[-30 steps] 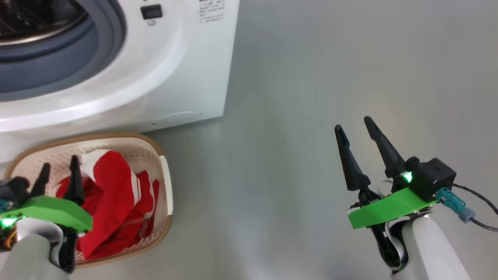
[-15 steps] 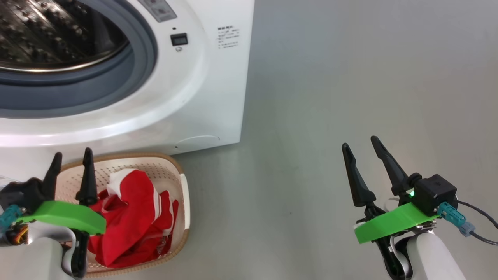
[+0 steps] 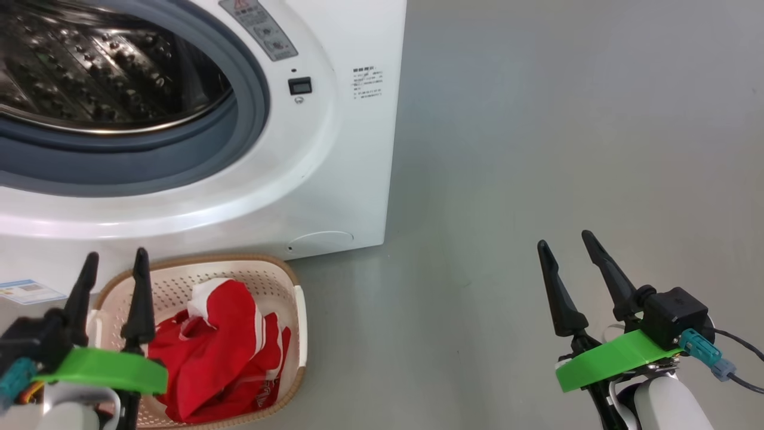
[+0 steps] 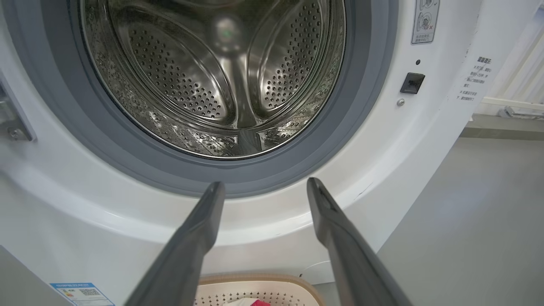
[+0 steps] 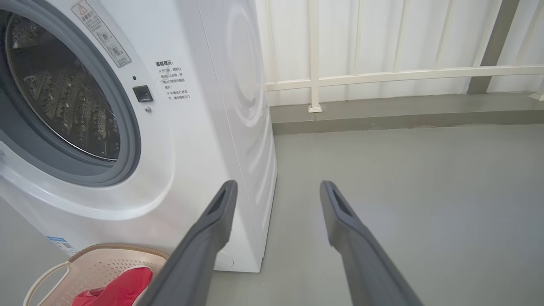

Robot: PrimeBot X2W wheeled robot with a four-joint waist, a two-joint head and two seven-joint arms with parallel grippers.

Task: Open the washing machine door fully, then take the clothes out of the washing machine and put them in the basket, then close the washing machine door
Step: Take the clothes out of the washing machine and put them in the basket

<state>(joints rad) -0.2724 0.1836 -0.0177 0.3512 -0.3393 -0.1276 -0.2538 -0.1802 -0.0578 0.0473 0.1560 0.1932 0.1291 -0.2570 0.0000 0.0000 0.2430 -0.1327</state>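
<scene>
Lower left, the basket [image 3: 197, 261] holds the clothes [image 3: 227, 334] just below the washing machine [image 3: 346, 167] (steel drum [image 3: 89, 65] showing); left gripper [image 3: 117, 254] and right gripper [image 3: 564, 239] gape, empty.

Both pale forearms sit low; the left gripper [image 3: 116, 257] and right gripper [image 3: 564, 240] point their long dark fingers forward, spread apart and empty.

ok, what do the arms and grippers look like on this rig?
Matching pair. Left gripper and right gripper: two long black tapering fingers on a bright green bracket, pale white forearm. Right wrist carries a black box, teal plug and dark cable.
</scene>
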